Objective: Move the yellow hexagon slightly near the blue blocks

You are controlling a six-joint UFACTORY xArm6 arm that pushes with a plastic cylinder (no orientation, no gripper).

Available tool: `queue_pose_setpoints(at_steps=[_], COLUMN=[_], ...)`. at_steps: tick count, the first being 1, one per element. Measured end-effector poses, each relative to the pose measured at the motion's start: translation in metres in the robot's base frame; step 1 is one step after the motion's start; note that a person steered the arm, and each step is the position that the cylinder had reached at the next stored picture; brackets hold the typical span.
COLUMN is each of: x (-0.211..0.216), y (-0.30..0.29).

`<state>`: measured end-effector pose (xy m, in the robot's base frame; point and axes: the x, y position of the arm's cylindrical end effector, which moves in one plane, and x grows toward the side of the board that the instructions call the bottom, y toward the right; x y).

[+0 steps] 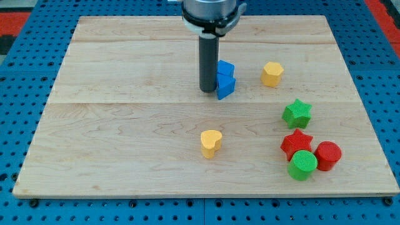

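The yellow hexagon (272, 74) sits on the wooden board at the view's upper right of centre. Two blue blocks (225, 79) stand together just left of it, one behind the other, their shapes unclear. My tip (207, 90) rests on the board right against the left side of the blue blocks. The rod partly hides their left edge. The hexagon is about a block's width to the right of the blue blocks, on the far side from my tip.
A yellow heart (211, 143) lies below centre. At the view's right are a green star (297, 114), a red star (296, 143), a red cylinder (328, 155) and a green cylinder (302, 165), clustered together. The board's edge (206, 195) runs along the bottom.
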<state>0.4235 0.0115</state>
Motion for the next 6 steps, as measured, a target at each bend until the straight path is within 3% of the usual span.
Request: queue_pose_setpoints(at_steps=[1,3,4,5,6], x=[0.038,-0.009,-0.024,-0.051,-0.049], y=[0.01,0.151,0.184,0.179,0.147])
